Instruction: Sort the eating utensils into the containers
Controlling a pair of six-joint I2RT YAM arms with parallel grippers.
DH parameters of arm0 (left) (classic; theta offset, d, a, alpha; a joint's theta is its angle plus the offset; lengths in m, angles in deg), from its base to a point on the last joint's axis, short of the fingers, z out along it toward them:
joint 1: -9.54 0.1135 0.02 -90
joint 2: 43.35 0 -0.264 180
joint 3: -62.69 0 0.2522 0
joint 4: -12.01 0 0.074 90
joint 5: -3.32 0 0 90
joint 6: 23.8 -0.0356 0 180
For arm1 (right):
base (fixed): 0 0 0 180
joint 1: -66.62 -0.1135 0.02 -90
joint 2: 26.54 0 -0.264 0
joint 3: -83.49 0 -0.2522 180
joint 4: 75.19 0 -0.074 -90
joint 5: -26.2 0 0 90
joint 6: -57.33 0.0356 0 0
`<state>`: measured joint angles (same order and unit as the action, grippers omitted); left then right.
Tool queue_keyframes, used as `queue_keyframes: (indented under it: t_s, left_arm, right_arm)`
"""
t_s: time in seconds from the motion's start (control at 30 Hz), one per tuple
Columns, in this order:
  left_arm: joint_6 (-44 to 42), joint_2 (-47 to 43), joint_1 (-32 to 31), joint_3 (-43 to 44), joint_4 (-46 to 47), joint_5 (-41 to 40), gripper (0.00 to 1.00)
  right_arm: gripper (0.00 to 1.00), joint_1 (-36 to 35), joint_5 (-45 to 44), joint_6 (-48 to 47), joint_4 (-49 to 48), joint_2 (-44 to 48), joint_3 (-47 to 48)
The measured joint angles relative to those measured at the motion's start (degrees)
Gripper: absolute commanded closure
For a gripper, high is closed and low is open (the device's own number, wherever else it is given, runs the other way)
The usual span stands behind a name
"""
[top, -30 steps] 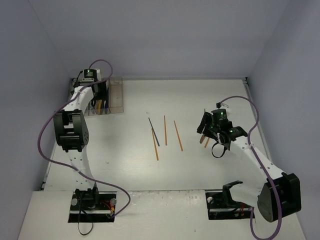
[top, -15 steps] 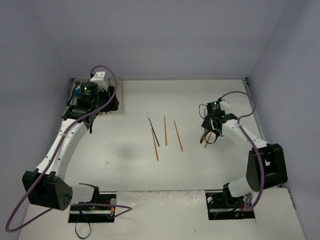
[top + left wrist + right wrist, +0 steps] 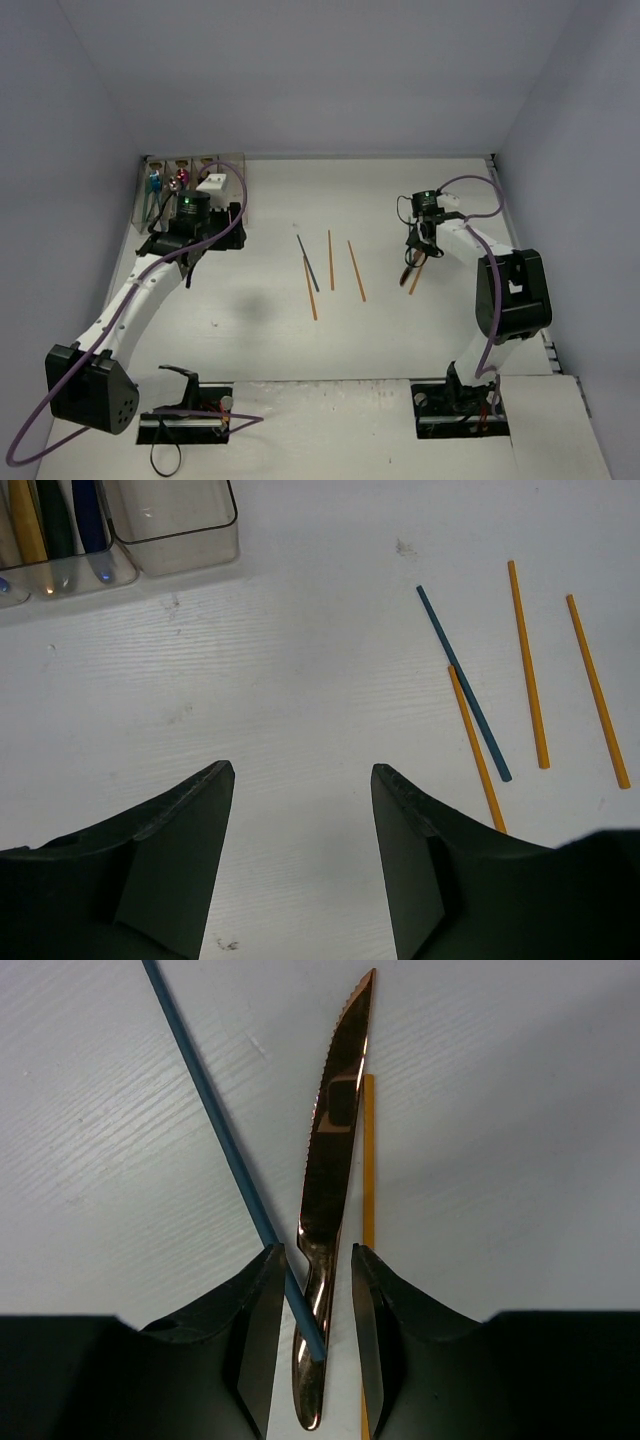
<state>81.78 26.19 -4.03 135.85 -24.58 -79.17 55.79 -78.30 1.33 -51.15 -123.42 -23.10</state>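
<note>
Copper-coloured and serrated, the knife (image 3: pixel 335 1140) lies flat on the bench (image 3: pixel 250 330) near its right edge. We see the right gripper (image 3: pixel 313 1256) set over its handle, one finger on each side. The jaws are drawn in but not clenched. A strip of bench shows between the handle and the right-hand finger (image 3: pixel 370 1330), so we read this gripper as released and grasping nothing. A blue stick (image 3: pixel 215 1130) slants in toward the knife. Its end lies across the top of the handle, near the other finger, and we cannot tell whether it touches that finger. An orange stick (image 3: pixel 368 1160) runs the same way as the knife, just beside the blade on its other side. At the far left corner the bins (image 3: pixel 241 185) stand joined in a row. The left gripper (image 3: pixel 300 770) hangs near them, its jaws partly open with only bare bench between them. In the left wrist view we make out gold, dark green and blue utensils (image 3: pixel 55 520) lying in one bin, and from above a pink utensil (image 3: pixel 181 180) in another. Mid-bench, well apart from both grippers, lie a second blue stick (image 3: pixel 465 685) and three orange sticks (image 3: pixel 527 665). One of the three touches the second blue stick partway along, and the other two lie apart toward the right edge, roughly parallel.
</note>
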Motion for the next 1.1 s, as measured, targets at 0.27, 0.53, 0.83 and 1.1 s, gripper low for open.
queue_keyframes:
  t_s: [0.27,0.53,0.83,1.1]
  left_arm:
    - [-0.4,0.0,-0.9,0.0,0.1,-0.1,0.46]
    - [-0.4,0.2,-1.0,0.0,0.2,0.0,0.46]
    - [-0.4,0.3,-1.0,0.0,0.2,0.0,0.46]
    - [-0.4,0.3,-1.0,0.0,0.2,0.0,0.46]
  right_arm:
    - [0.67,0.0,0.5,-0.2,-0.8,-4.5,0.7]
    - [0.67,-0.1,1.5,0.4,-2.0,-5.2,0.2]
    - [0.66,-0.1,1.7,2.6,-3.9,-3.7,-3.1]
    - [0.71,-0.1,1.9,3.5,-4.0,-2.9,-4.2]
